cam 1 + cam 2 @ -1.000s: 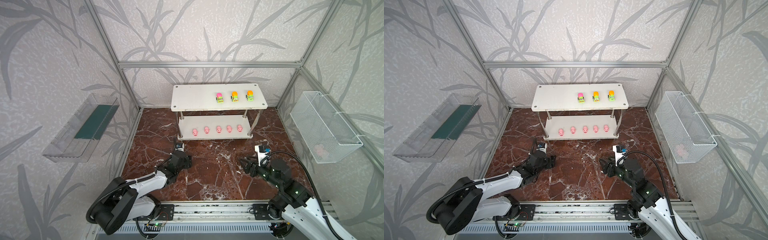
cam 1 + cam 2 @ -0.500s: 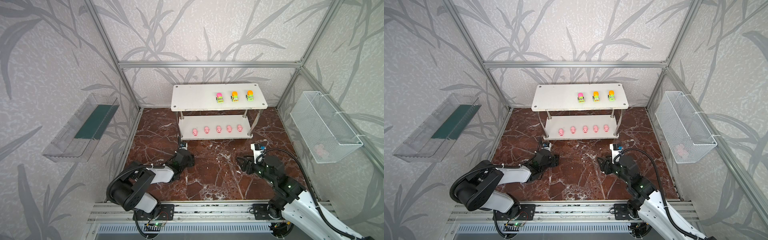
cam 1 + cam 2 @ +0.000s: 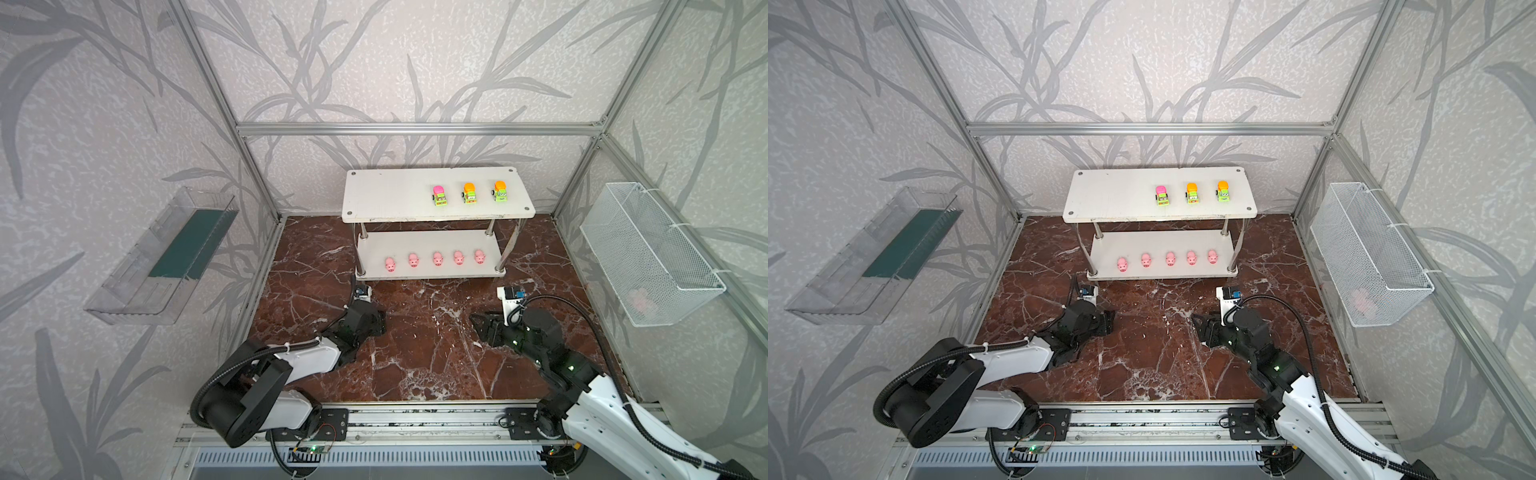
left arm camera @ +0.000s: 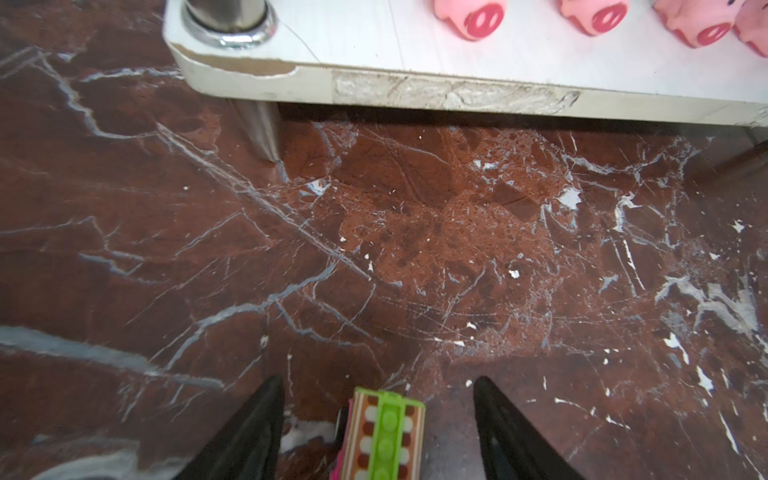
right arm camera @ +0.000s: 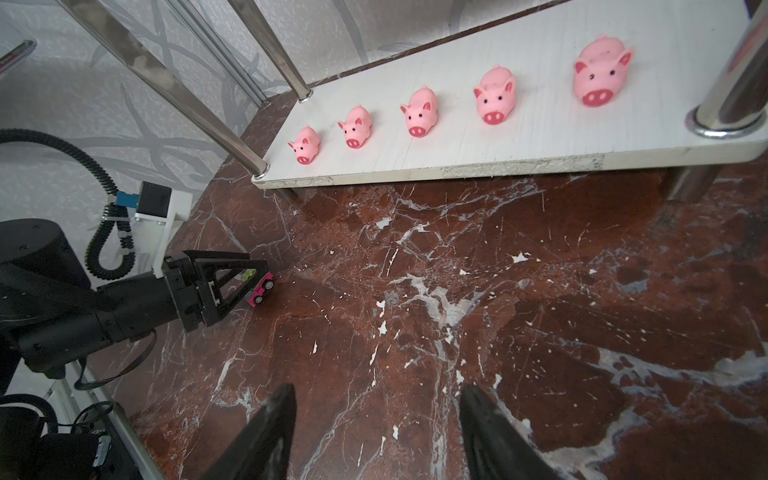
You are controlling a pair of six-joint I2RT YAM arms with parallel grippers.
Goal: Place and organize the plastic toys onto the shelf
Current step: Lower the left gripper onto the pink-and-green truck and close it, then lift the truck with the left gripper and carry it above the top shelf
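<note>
I see a clear plastic tray (image 3: 124, 299) with a dark green liner (image 3: 187, 245) on the left wall. A white wire basket (image 3: 648, 249) on the right wall holds a blurry pink shape (image 3: 642, 298). Veined red-brown marble floor (image 3: 424, 345) lies below an aluminium frame (image 3: 415, 129).

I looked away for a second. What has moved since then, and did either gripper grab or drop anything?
The right gripper crept slightly toward the middle, open and empty. The left arm's rear links shifted; the left gripper stayed low, open around the toy car on the floor. Nothing was grabbed or released. The shelf, five pigs and three cars are unchanged.
</note>
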